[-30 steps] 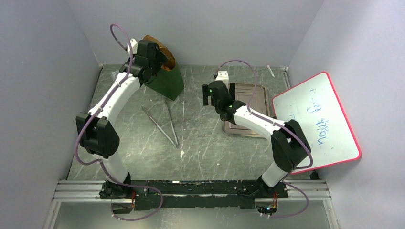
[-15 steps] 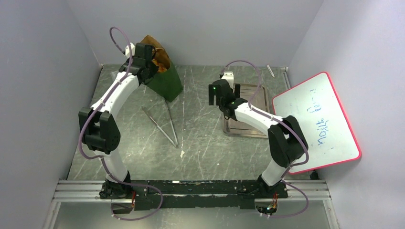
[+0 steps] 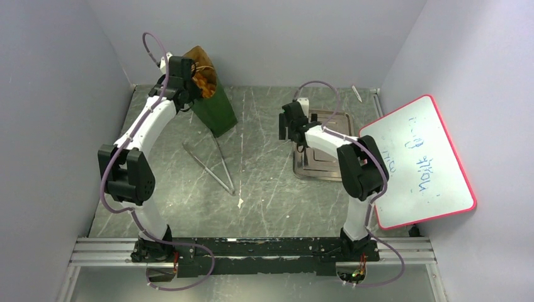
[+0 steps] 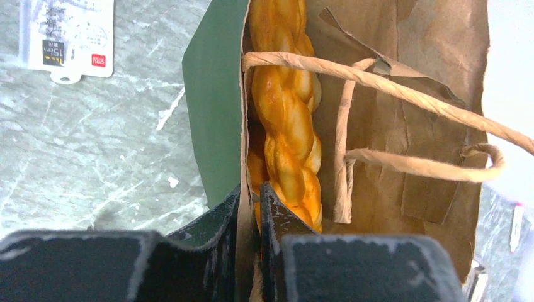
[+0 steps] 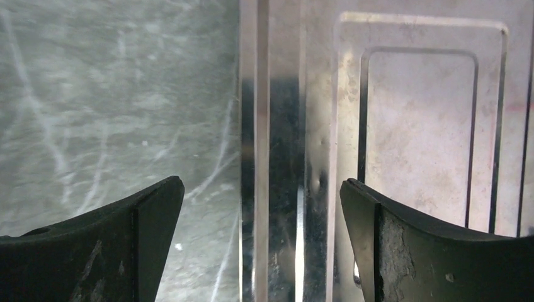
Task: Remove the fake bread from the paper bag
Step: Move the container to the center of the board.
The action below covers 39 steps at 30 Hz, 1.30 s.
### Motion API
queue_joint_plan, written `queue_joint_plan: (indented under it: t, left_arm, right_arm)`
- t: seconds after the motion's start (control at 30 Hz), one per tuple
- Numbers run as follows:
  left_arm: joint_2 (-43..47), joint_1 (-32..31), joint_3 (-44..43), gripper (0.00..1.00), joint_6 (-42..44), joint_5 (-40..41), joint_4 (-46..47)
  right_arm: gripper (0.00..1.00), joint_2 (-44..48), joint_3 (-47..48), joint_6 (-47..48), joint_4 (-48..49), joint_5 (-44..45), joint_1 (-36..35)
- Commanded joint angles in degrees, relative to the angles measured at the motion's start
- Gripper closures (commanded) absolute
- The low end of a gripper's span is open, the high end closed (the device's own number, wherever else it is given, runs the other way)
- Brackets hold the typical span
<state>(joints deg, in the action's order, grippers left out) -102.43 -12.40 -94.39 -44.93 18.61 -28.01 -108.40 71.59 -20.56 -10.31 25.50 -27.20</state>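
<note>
The dark green paper bag (image 3: 218,111) stands at the back left, its brown inside (image 4: 403,50) and tan cord handles (image 4: 415,100) showing in the left wrist view. Orange-golden fake bread (image 4: 286,107) lies inside it, a twisted piece uppermost, and peeks from the bag's mouth (image 3: 203,78). My left gripper (image 3: 187,77) (image 4: 250,189) is shut on the bag's side wall at the rim, one finger outside on the green face, the other inside against the bread. My right gripper (image 3: 291,121) (image 5: 261,189) hangs open over the left rim of the metal tray (image 5: 415,126), holding nothing.
The flat grey tray (image 3: 327,165) lies right of centre. A pair of thin metal tongs (image 3: 211,165) lies mid-table. A red-framed whiteboard (image 3: 419,160) leans at the right. A white labelled packet (image 4: 68,34) lies beside the bag. A small pen (image 3: 356,93) lies at the back.
My left gripper has closed onto the bag's rim and drawn the bag a little to the left. The right arm has come down over the tray's left edge, jaws still open.
</note>
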Motion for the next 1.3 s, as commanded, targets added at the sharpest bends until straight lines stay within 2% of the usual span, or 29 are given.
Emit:
queue_joint_plan:
  t: [0.0, 0.23, 0.3, 0.37, 0.43, 0.57, 0.77, 0.8, 0.93, 1.07, 1.27]
  left_arm:
    - [4.30, 0.89, 1.17, 0.93, 9.75, -3.01, 8.62]
    - [2.55, 1.19, -3.99, 0.93, 18.22, -1.08, 10.31]
    - [2.31, 1.64, -4.75, 0.93, 19.76, -0.86, 11.13]
    - [2.09, 2.14, -5.28, 0.93, 20.64, -0.48, 11.62]
    - [2.29, 2.52, -5.34, 0.93, 21.28, 0.28, 12.28]
    - [3.70, 3.06, -3.59, 0.93, 22.68, 1.01, 15.34]
    - [3.78, 3.26, -3.96, 0.93, 25.41, 1.00, 16.71]
    - [4.13, 3.26, -3.55, 0.93, 25.61, 1.21, 17.09]
    - [5.54, 3.26, -2.42, 0.93, 26.16, 2.39, 17.86]
    - [7.75, 3.26, -0.93, 0.93, 26.43, 2.89, 18.37]
    - [12.06, 3.26, 1.03, 0.93, 27.87, 3.15, 18.20]
  right_arm:
    - [0.04, -3.81, 1.69, -0.78, -1.47, -3.31, 1.62]
    - [0.14, -9.07, 3.93, -0.61, -1.55, -7.11, 1.62]
    - [0.25, -9.98, 4.51, -0.41, -1.46, -8.46, 1.62]
    - [0.42, -11.11, 5.65, -0.62, -1.98, -9.87, 1.62]
    - [0.54, -12.16, 6.61, -0.88, -3.03, -10.86, 1.50]
    - [0.65, -13.62, 6.73, -0.60, -2.93, -12.30, 0.90]
    - [0.93, -15.09, 7.16, 1.69, -1.94, -16.43, -0.22]
    - [1.00, -15.42, 7.57, 1.51, -2.05, -16.68, -0.40]
    - [1.00, -17.70, 13.68, -1.73, -5.50, -18.97, -0.61]
    - [1.00, -22.04, 24.18, -5.92, -10.94, -21.99, -0.70]
    - [1.00, -29.50, 36.42, 1.02, -15.55, -25.14, -4.27]
